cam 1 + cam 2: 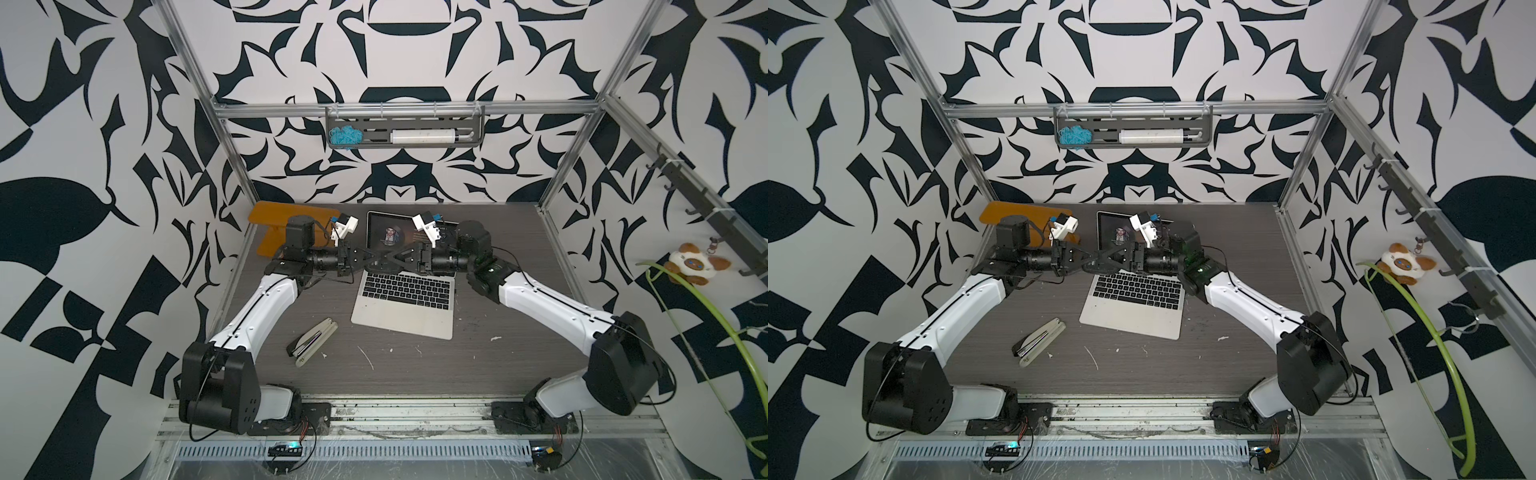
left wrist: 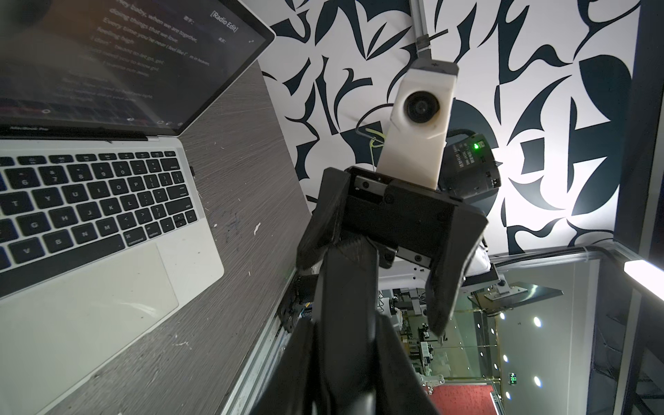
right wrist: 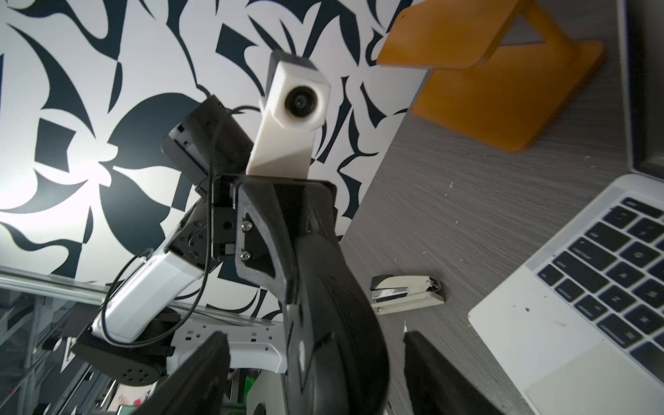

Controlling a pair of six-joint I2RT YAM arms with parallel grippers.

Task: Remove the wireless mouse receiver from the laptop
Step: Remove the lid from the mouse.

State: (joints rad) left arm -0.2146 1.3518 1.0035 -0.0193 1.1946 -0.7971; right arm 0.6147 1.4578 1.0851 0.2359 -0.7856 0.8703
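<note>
Wireless mouse receiver — small dark stub seemingly seated in the laptop's right edge by the top key row, well apart from all fingers. Right gripper: spread wide, empty, straddling the left gripper — its narrow-set fingers nearly closed.

The laptop is slim and silver, with black keys and a large trackpad; it lies open and flat on the table, turned slightly askew to the table's edges in both top views; the black-bezelled screen stands raised at the far side, lit, showing a dark player window with a round portrait and lines of text. The wireless mouse receiver shows in the left wrist view as a tiny dark stub projecting from the laptop's side edge, level with the top key rows; its shape is too small to tell.
</note>
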